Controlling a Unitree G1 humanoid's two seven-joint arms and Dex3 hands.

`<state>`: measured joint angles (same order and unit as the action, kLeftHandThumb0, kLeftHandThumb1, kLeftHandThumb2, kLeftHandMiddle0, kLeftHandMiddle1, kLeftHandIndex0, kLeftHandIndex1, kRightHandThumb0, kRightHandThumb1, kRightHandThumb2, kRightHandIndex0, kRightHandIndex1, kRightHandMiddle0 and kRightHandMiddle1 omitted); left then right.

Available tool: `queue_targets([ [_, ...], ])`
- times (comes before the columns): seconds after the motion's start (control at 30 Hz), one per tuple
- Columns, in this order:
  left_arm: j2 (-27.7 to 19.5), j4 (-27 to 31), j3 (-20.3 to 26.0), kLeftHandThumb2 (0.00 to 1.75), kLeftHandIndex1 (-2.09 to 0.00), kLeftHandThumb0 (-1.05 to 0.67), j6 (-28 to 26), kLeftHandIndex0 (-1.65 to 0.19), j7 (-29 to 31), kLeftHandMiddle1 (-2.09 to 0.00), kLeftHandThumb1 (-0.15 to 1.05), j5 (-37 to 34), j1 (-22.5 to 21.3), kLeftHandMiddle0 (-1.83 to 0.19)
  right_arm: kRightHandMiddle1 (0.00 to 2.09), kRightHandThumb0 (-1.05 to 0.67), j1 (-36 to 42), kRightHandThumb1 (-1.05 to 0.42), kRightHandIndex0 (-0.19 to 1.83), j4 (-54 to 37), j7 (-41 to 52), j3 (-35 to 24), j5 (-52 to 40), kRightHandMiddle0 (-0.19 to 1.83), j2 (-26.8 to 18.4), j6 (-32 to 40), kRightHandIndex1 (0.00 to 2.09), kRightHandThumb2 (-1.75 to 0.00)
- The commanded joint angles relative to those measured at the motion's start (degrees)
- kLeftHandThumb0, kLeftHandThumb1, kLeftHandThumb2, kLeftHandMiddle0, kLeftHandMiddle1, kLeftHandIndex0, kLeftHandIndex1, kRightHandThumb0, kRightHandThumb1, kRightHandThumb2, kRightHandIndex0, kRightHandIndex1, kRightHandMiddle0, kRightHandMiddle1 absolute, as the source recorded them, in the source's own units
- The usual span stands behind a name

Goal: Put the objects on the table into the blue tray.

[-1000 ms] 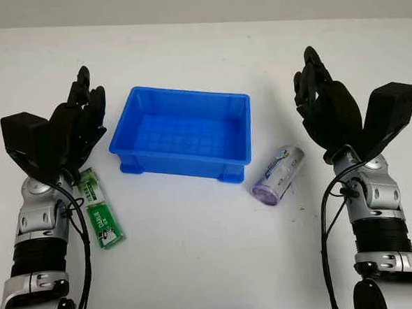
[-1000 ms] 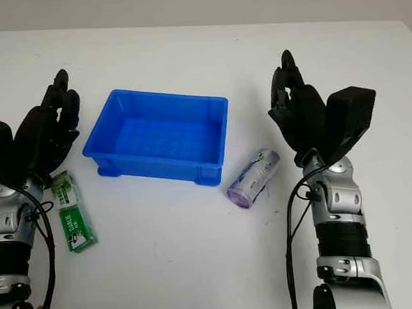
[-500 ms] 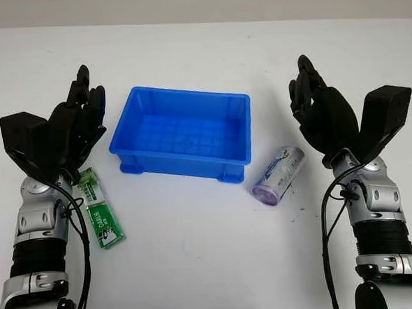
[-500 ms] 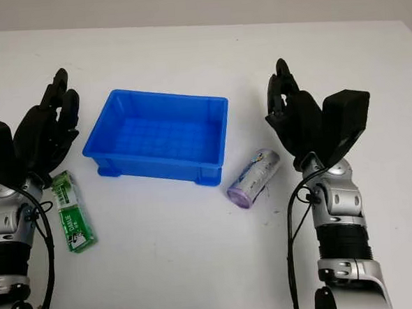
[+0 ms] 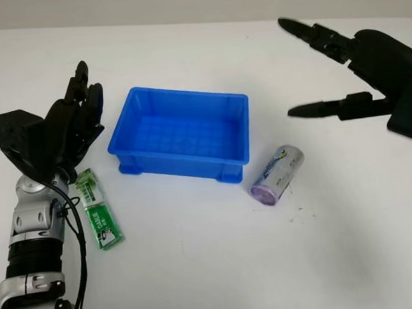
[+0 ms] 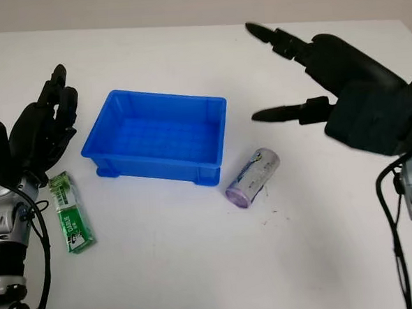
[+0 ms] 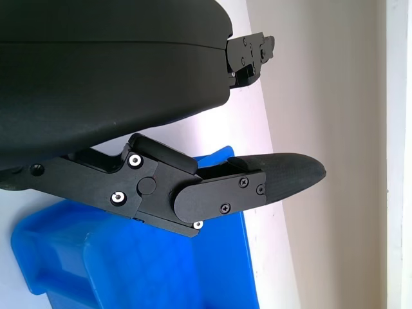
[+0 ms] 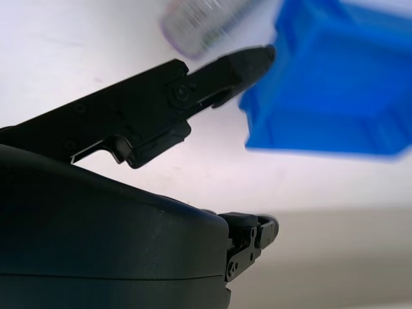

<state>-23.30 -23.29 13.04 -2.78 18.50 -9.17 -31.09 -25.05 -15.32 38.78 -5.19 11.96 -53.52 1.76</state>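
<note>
We see our right hand (image 6: 342,93) open above the purple cylinder (image 6: 253,177), wrist cut off; our left hand (image 5: 64,128), open, partly hides the green packet (image 5: 97,207).

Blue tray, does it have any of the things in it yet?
Not yet: the blue plastic tray holds nothing. The open right hand is raised above the purple-capped cylindrical can lying on the white table. The green packet lies below the open left hand. Both items remain.
</note>
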Motion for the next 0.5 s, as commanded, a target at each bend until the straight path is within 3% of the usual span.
queue_targets([
  [0.0, -0.72, 0.21, -0.5, 0.62, 0.0, -0.74, -0.12, 0.19, 0.28, 0.0, 1.05, 0.41, -0.33, 0.19, 0.06, -0.63, 1.04, -0.78, 0.23, -1.99, 2.51, 0.4, 0.94, 0.28, -3.68, -3.43, 0.09, -0.05],
  [0.47, -0.73, 0.83, -1.22, 0.63, 0.0, -0.75, -1.11, 0.19, 0.11, 0.0, 1.05, 0.82, -0.55, 0.19, 0.08, -0.56, 2.16, -0.79, 0.39, -3.77, 7.51, -0.19, 2.9, 0.45, -7.99, -15.62, 0.11, -0.06],
])
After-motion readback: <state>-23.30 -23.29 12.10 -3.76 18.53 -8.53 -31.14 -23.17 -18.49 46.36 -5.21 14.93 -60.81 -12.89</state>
